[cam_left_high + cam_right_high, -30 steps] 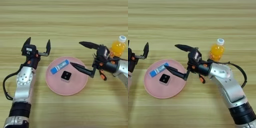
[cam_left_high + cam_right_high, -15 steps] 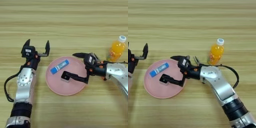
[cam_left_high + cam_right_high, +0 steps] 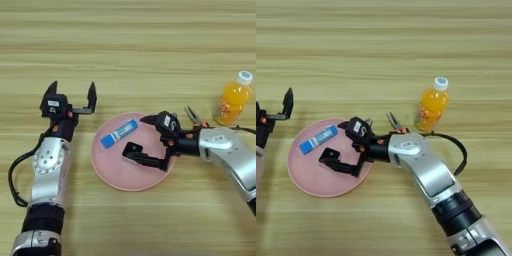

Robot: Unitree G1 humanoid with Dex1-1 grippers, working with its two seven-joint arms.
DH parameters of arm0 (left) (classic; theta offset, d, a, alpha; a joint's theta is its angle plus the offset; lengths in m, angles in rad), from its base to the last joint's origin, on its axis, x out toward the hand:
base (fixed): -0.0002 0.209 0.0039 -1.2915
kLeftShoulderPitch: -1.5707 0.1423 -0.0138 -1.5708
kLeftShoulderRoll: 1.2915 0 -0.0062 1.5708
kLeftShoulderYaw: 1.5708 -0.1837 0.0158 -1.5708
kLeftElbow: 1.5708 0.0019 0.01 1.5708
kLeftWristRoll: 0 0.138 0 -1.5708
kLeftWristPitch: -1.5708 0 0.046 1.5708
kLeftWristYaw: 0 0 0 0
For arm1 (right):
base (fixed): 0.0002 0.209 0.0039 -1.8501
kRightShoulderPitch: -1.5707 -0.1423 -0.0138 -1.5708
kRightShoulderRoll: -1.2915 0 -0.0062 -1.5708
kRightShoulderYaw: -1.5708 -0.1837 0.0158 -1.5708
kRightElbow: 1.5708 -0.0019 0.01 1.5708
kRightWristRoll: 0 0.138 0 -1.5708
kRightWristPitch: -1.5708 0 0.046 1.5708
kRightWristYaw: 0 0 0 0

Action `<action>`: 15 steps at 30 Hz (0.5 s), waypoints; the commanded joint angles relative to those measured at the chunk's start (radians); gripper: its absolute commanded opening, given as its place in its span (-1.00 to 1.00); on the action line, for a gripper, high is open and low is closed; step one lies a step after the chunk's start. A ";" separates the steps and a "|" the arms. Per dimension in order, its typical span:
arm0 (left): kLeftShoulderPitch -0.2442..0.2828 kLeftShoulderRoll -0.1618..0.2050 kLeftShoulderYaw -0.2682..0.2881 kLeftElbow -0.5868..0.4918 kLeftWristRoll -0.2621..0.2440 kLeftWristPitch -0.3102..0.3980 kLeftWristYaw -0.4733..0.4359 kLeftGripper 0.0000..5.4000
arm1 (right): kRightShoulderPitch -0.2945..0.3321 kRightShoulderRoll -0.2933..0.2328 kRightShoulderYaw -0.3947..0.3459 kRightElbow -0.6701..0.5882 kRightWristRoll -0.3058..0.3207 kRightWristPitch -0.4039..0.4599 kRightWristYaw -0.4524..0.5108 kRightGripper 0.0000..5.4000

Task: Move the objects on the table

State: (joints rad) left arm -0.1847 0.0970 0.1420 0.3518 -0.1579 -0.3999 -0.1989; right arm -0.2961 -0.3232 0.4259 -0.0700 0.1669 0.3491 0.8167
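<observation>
1. Left eye view: left gripper [image 3: 72, 98] hovers over the table [image 3: 125, 45] left of the pink plate [image 3: 107, 178], fingers spread, holding nothing.
2. Right gripper [image 3: 137, 134] is over the plate, fingers wide apart. The lower finger's tip meets a dark lump, probably the cube [image 3: 131, 149]; no grasp visible.
3. Tube [image 3: 119, 133] lies on the plate.
4. Right eye view: orange bottle [image 3: 432, 106] stands upright on bare wood, apart from the plate, untouched.
5. Progress: looks early, nothing lifted; all four objects left to move.
6. Writing: none readable on bottle or tube.
</observation>
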 commanded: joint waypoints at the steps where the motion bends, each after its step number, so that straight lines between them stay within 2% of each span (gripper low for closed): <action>1: -0.019 0.000 -0.001 0.011 0.006 -0.009 0.004 1.00 | -0.026 0.008 0.020 0.028 -0.030 0.022 0.001 0.99; 6: -0.019 -0.001 -0.002 0.012 0.006 -0.011 0.005 1.00 | -0.037 0.022 0.057 0.082 -0.075 0.022 -0.004 0.99; 13: -0.020 -0.001 -0.002 0.013 0.007 -0.012 0.005 1.00 | -0.056 0.053 0.072 0.171 -0.129 0.015 -0.022 0.99; 15: -0.020 -0.001 -0.003 0.013 0.007 -0.012 0.005 1.00 | -0.056 0.056 0.077 0.180 -0.136 0.013 -0.018 0.86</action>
State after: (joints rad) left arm -0.1904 0.0967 0.1418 0.3581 -0.1577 -0.4035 -0.1981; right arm -0.3342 -0.2698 0.4963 0.0979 0.0424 0.3613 0.7949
